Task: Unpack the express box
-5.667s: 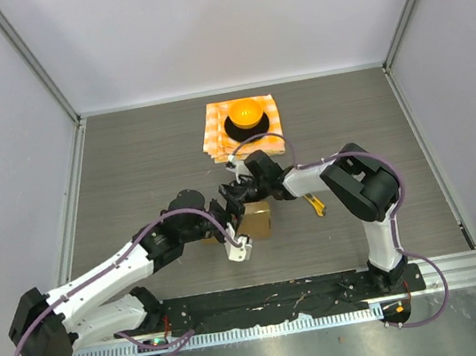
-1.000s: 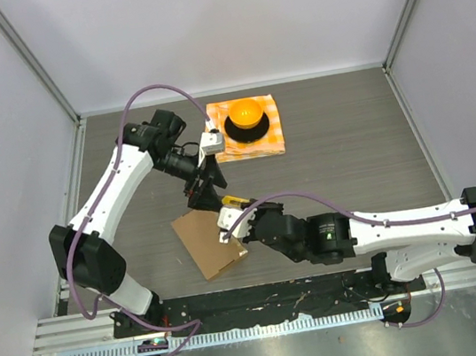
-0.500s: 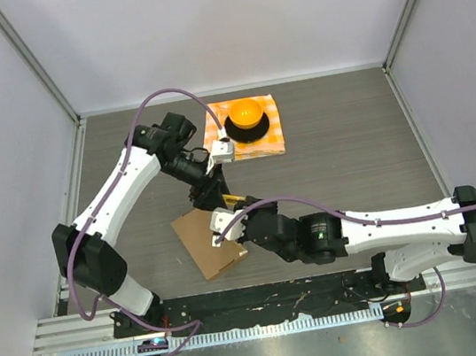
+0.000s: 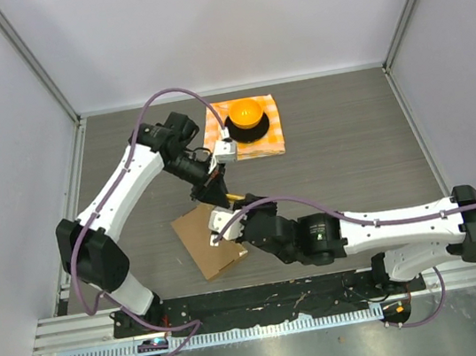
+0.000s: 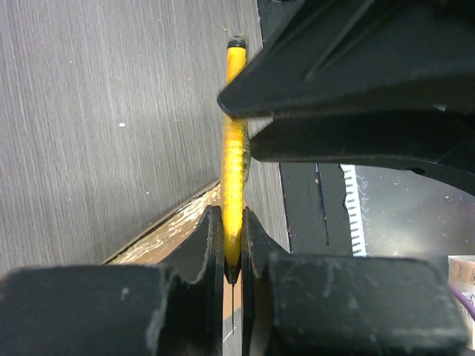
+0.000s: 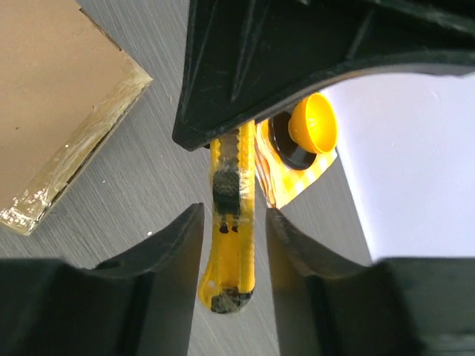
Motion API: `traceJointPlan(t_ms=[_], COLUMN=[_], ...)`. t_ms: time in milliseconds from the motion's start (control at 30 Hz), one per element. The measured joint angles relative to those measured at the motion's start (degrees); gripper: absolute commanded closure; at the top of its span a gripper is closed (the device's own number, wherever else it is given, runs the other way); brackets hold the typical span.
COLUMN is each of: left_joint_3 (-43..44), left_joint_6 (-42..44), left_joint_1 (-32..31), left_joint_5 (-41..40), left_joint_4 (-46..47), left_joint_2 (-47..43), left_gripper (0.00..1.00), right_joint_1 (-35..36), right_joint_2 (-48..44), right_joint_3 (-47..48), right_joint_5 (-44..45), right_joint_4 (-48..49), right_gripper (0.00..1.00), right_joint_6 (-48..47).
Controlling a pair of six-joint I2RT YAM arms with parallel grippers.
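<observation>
The express box (image 4: pixel 205 242) is a flat brown cardboard slab lying on the table left of centre; its taped corner shows in the right wrist view (image 6: pixel 52 111). A yellow utility knife (image 4: pixel 236 199) hangs just beyond its far right corner. My left gripper (image 4: pixel 225 190) reaches down from the far side and is shut on the knife's blade end (image 5: pixel 234 148), jaws pressed to both sides (image 5: pixel 233 237). My right gripper (image 4: pixel 232 207) stands open around the knife's rear end (image 6: pixel 231 230), with a gap on each side (image 6: pixel 234 237).
An orange-checkered cloth (image 4: pixel 273 140) lies at the far centre with an orange bowl (image 4: pixel 246 110) on a black base. The two grippers face each other closely over the table. The black base rail (image 4: pixel 274 298) runs along the near edge.
My left gripper closed onto the knife. My right gripper's jaws widened off it. The left arm shifted slightly toward the right; the box stayed put.
</observation>
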Motion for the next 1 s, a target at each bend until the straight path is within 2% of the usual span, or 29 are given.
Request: traceJointPlan(t_ms=[100,200,333,467,567,700,833,1000], left_joint_3=[1.2,5.1,15.5,20.8,19.2,13.7,7.0,-0.1], left_joint_6=[0.1,0.0,-1.7,-5.0,-6.1,-8.5,-18.8,-33.7], left_joint_1=[0.7,3.5,9.6,15.8,18.7,19.1,19.0,19.8], left_joint_5=[0.8,2.8,7.4,15.8,21.0,24.4,26.0,27.5], left_joint_4=[-0.2,-0.5,-0.3,0.5,0.6,0.4,2.0,14.2], left_joint_2=[0.0,0.1,0.3,0.2,-0.1,-1.9,-6.7,-13.6], left_gripper=[1.00,1.00,1.00,1.00,1.00,1.00,1.00,1.00], right_joint_1=[-0.1,-2.0,-10.6,-18.5,-23.6,-30.4,-36.3,-38.1], right_joint_2=[-2.3,-8.9,-19.4,-22.5,-20.3,-14.6,-8.8,-3.5], right_joint_3=[-0.2,-0.7,-1.7,-2.4,-3.0,-4.8,-6.7,-7.2], right_joint_5=[0.2,-2.3,-11.0,-20.5,-30.1,-43.1,-52.9,-60.8], right_joint_4=[0.0,0.1,2.1,5.4,9.5,18.1,30.7,45.7], right_gripper=[0.31,0.23,0.17,0.16,0.16,0.16,0.16,0.19], right_joint_6=[3.5,9.5,18.9,26.6,31.8,39.3,48.0,55.5])
